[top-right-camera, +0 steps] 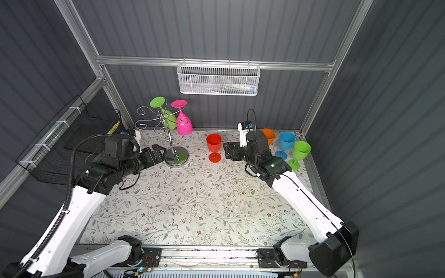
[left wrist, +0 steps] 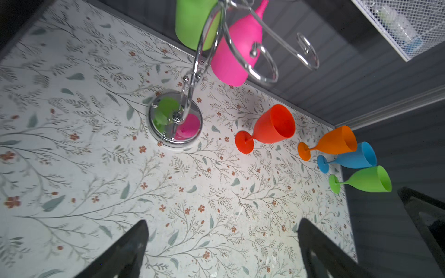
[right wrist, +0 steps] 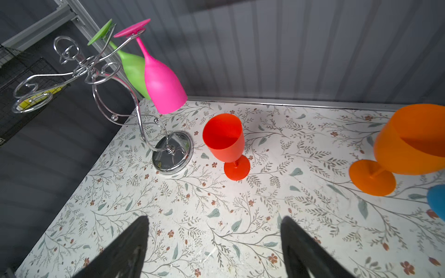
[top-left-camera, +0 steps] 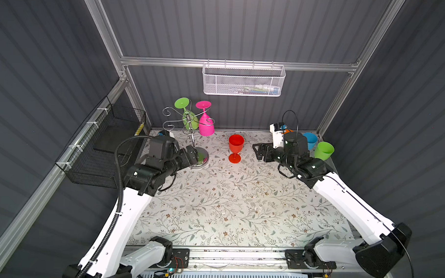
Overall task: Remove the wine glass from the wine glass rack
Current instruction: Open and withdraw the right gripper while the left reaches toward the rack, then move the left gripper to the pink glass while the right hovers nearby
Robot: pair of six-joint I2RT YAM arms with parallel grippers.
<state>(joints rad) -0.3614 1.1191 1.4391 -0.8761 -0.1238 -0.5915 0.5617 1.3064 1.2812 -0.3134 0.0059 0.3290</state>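
I see 1 white mesh basket hanging on the back rail, 1 black wire basket on the left wall, and a floral table cover.

Blue glass mostly out of frame

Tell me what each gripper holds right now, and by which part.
Nothing is held. The left gripper and the right gripper both stand open and empty.

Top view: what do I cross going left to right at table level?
Black wire basket, left pincer, wine glass rack, red glass, right pincer, orange glass, blue glass, standing green glass. The hanging green glass and pink glass overlap the rack; omitted.
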